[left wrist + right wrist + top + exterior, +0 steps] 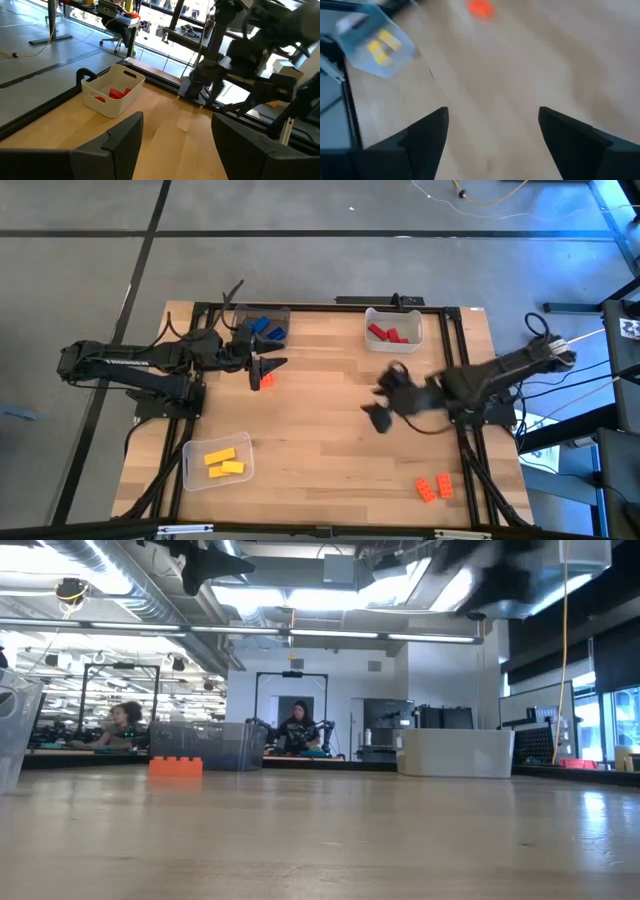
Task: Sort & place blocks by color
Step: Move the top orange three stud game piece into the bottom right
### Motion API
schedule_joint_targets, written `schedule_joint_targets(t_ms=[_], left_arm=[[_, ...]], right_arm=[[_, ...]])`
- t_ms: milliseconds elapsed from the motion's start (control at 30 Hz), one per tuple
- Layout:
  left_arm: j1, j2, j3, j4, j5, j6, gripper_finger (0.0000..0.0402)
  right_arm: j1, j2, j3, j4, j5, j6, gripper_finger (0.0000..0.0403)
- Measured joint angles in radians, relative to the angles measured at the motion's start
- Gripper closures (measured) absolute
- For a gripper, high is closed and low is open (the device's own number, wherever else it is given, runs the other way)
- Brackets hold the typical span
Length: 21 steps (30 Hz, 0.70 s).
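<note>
An orange block (267, 380) lies on the table at the far left, in front of the clear bin (262, 328) that holds blue blocks. In the low view this orange block (176, 766) rests flat on the wood. My left gripper (265, 367) hovers open and level over it; nothing is between its fingers (120, 145). My right gripper (380, 400) hangs open over the table's middle right, slanting down, with nothing between its fingers (425, 140). Two more orange blocks (435, 488) lie near the front right.
A white bin (393, 330) with red blocks stands at the far right. A clear bin (217, 462) with yellow blocks stands at the near left. Bare wood lies between them. People sit in the room beyond the table's far edge.
</note>
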Motion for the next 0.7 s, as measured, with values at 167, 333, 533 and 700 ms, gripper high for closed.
schedule_joint_targets(t_ms=[167, 333, 533, 700], left_arm=[[0.000, 0.000, 0.000, 0.000, 0.084, -0.001, 0.0174], [0.000, 0.000, 0.000, -0.008, 0.128, -0.013, 0.0174], [0.000, 0.000, 0.000, -0.008, 0.124, -0.024, 0.0174], [0.000, 0.000, 0.000, -0.004, 0.127, -0.024, 0.0174]], right_arm=[[-0.255, 0.044, 0.000, 0.307, -0.223, -0.484, 0.0093], [-0.457, 0.054, 0.000, 0.509, -0.445, -0.680, 0.0093], [-0.554, 0.029, -0.041, 0.627, -0.515, -0.712, 0.0093], [-0.553, -0.047, -0.279, 0.923, -0.568, -0.586, 0.0093]])
